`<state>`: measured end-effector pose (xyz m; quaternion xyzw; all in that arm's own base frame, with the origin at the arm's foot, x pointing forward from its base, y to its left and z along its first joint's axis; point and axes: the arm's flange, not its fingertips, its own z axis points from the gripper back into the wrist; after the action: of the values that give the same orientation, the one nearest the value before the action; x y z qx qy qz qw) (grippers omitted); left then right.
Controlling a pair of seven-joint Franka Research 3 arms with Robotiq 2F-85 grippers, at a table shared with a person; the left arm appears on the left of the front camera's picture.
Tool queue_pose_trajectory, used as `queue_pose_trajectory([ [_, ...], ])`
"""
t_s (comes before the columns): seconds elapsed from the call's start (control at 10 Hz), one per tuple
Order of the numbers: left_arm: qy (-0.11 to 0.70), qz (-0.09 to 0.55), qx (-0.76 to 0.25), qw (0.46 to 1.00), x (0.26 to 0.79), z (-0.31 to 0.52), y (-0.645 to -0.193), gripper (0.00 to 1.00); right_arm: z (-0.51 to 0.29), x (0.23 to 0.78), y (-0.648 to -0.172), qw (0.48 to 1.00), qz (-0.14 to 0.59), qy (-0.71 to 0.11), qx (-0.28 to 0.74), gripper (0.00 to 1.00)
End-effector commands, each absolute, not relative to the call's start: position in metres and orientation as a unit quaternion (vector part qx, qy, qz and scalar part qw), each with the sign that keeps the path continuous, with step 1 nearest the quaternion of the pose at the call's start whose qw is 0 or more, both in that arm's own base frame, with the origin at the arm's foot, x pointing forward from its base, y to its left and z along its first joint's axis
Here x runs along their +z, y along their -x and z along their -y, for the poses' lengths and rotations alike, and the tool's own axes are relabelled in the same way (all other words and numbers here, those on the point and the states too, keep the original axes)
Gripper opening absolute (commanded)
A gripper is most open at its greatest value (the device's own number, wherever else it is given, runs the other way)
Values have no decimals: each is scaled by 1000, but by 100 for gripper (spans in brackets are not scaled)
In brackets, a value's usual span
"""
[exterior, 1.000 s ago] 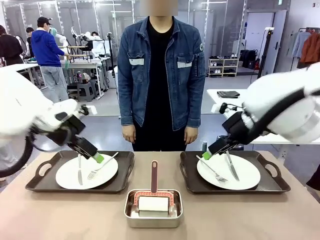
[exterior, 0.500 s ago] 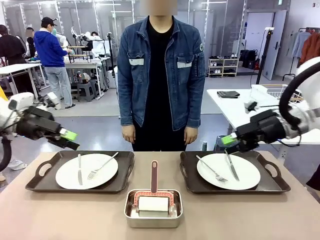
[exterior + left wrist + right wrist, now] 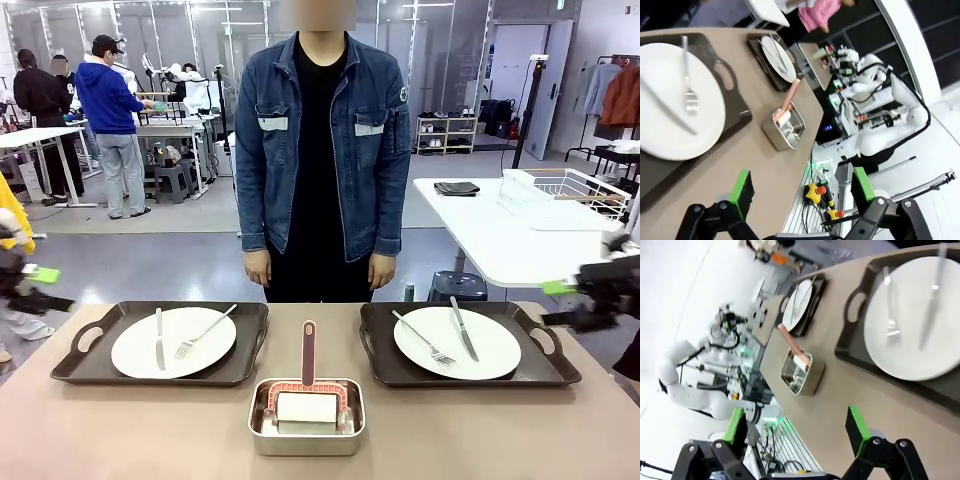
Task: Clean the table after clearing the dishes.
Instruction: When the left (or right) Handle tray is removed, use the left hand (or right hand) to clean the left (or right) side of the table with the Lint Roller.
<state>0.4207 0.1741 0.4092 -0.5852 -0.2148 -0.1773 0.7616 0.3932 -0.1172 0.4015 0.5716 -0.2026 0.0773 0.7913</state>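
Two white plates sit on dark handled trays on the beige table [image 3: 150, 430]. The left plate [image 3: 173, 342] and the right plate [image 3: 457, 342] each carry a knife and a fork. My left gripper [image 3: 52, 288] hovers open beyond the table's left edge, clear of the left tray [image 3: 80, 365]. At the right edge, my right gripper [image 3: 552, 303] is open beside the right tray [image 3: 552, 362]. In the left wrist view the open gripper [image 3: 802, 190] looks across the near plate [image 3: 670, 110]. The right wrist view has its open gripper [image 3: 795, 429] facing the near plate [image 3: 915, 325]. Neither holds anything.
A steel pan [image 3: 306, 415] holding a white roller with a reddish handle stands at the table's front centre, between the trays. A person [image 3: 320, 150] stands at the far side with hands down. A white table [image 3: 500, 235] with a wire basket is behind on the right.
Both arms have drawn back from above the plates, the left one to the left edge and the right one to the right edge. The plates and cutlery have not moved.
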Motion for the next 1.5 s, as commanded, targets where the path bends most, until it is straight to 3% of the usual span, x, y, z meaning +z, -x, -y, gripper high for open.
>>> queue_pose_trajectory([
  [0.0, 580, 250, -154, 760, 409, -206, -412, 100, 163, 391, -371, 777, 249, -578, 14, 100],
  [0.4, 562, 306, -34, 767, 403, -285, -376, 100, 237, 405, -330, 776, 305, -544, -89, 100],
  [0.6, 563, 292, -62, 771, 397, -278, -370, 100, 227, 407, -346, 794, 300, -512, -134, 100],
  [0.7, 563, 292, -62, 771, 397, -278, -370, 100, 252, 398, -323, 778, 308, -541, -81, 100],
  [1.4, 563, 292, -62, 771, 397, -278, -370, 100, 252, 398, -323, 778, 308, -541, -81, 100],
])
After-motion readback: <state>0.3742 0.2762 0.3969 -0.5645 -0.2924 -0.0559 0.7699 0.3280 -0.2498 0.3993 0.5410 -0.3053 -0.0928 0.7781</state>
